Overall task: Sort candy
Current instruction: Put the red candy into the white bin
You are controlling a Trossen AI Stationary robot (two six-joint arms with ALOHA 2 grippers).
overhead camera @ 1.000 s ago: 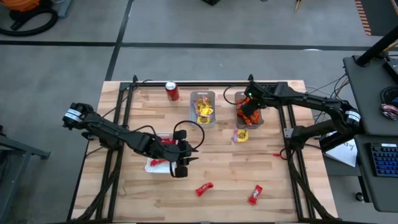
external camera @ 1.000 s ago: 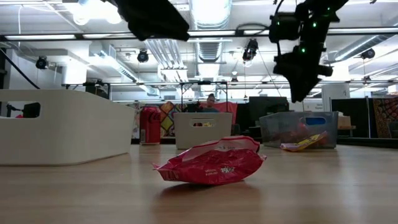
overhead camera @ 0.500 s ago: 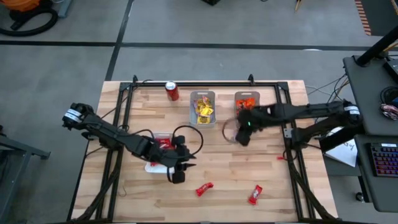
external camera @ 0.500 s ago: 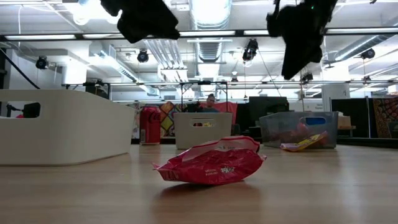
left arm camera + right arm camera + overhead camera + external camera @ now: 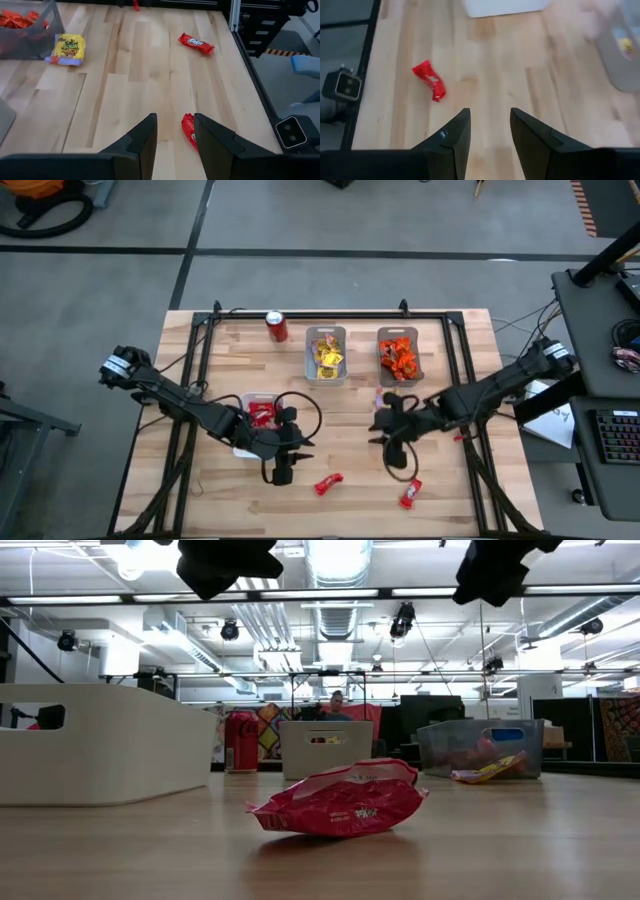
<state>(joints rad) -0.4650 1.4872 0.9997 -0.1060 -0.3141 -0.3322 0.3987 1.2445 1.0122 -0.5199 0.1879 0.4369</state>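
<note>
The jaws of the left gripper (image 5: 175, 142) are seen parted with nothing between them, poised above bare wood just beside a red packet (image 5: 189, 131). In the high view the left gripper (image 5: 281, 471) is placed at the table's near middle, just in front of the white tray (image 5: 244, 448), in which red candy (image 5: 261, 414) is held. The jaws of the right gripper (image 5: 488, 132) are likewise seen apart and empty, held over bare wood; in the high view the right gripper (image 5: 385, 423) is found right of centre, in front of the two clear bins. Two red packets are left loose on the table: one (image 5: 329, 483) between the grippers towards the near edge, the other (image 5: 410, 493) further right. A yellow packet (image 5: 67, 49) is seen lying just beside the bin of orange candy (image 5: 398, 358). Yellow candy (image 5: 328, 358) is gathered in the neighbouring bin (image 5: 311, 337). A red can (image 5: 276, 326) is stood upright near the far edge, left of the bins. In the low view a person (image 5: 337, 703) can be made out far behind the table.
</note>
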